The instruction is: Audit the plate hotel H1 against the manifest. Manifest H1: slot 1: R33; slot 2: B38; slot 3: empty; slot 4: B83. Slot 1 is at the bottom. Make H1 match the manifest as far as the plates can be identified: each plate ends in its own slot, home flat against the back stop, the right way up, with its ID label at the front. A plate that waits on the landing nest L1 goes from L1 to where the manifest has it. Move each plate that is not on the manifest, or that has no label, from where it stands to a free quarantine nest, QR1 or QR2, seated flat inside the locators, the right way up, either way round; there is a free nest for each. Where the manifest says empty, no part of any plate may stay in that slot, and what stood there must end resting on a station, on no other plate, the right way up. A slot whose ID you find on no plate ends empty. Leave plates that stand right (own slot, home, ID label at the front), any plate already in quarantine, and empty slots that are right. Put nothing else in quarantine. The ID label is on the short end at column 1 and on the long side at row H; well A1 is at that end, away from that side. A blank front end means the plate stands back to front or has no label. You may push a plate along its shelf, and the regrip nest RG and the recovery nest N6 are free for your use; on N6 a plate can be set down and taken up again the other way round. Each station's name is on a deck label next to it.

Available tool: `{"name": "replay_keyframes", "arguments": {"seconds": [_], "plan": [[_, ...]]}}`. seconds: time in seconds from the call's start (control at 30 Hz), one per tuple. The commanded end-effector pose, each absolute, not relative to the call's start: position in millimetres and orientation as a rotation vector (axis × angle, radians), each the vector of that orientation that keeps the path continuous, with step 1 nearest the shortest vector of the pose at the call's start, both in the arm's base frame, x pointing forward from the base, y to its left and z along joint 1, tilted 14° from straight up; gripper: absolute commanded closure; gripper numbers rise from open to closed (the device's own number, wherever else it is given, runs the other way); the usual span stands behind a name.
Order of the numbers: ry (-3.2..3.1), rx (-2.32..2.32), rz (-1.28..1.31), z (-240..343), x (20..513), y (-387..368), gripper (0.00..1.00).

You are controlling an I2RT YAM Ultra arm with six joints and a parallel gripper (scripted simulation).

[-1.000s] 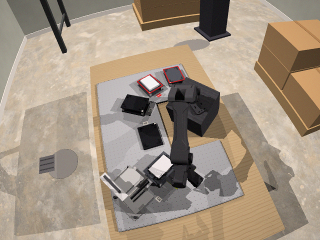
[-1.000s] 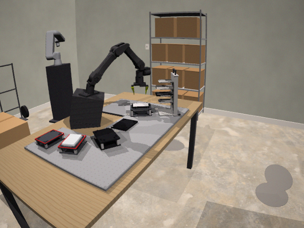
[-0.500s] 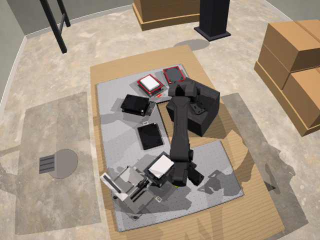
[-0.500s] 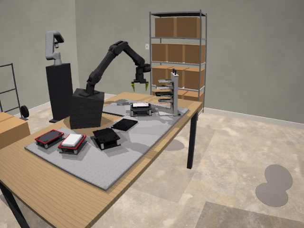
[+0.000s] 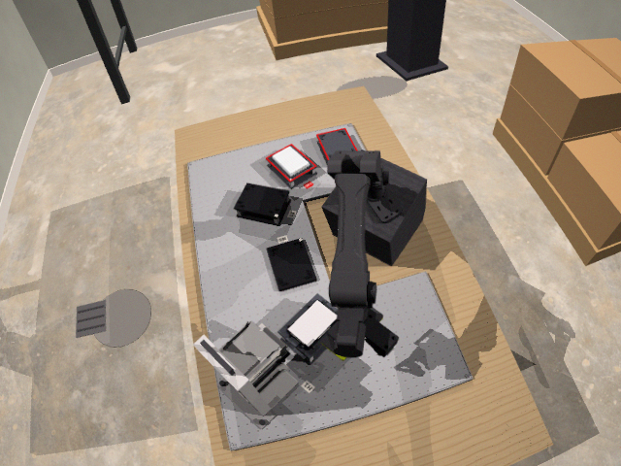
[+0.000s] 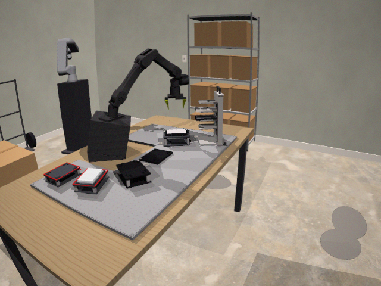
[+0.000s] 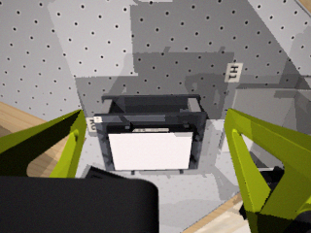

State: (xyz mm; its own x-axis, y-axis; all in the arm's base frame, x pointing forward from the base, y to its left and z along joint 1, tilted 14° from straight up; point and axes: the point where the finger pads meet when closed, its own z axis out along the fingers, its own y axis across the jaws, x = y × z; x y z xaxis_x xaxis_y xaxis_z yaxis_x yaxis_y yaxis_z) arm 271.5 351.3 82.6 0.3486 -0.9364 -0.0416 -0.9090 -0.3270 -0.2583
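A white plate (image 5: 312, 323) (image 6: 175, 131) (image 7: 150, 150) lies flat on the dark landing nest (image 5: 293, 346) (image 6: 175, 141) (image 7: 99, 141) next to the plate hotel H1 (image 5: 255, 363) (image 6: 216, 117). My gripper (image 6: 175, 103) (image 7: 155, 116) is open and empty. It hangs well above that plate, pointing down, with the plate between its yellow-green fingers in the wrist view. The hotel's shelves hold light and dark plates; their labels are too small to read. A second white plate (image 5: 291, 160) (image 6: 90, 175) lies in one red-edged quarantine nest. The other red-edged nest (image 5: 337, 143) (image 6: 61, 171) shows only a dark top.
A raised black nest (image 5: 263, 203) (image 6: 133, 173) and a flat black nest (image 5: 291, 263) (image 6: 156, 155) stand mid-deck. The arm's black base block (image 5: 396, 211) (image 6: 107, 138) is beside them. The H1 deck label (image 7: 234, 73) lies past the landing nest.
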Motion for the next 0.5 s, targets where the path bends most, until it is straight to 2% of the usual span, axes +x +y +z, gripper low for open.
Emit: {"name": "replay_keyframes", "arguments": {"seconds": [0.0,0.47], "plan": [[1.642,-2.365,-0.163,104.0,265.5,353.9,0.0],[1.642,-2.365,-0.163,137.5,257.1,348.7,0.0]]}}
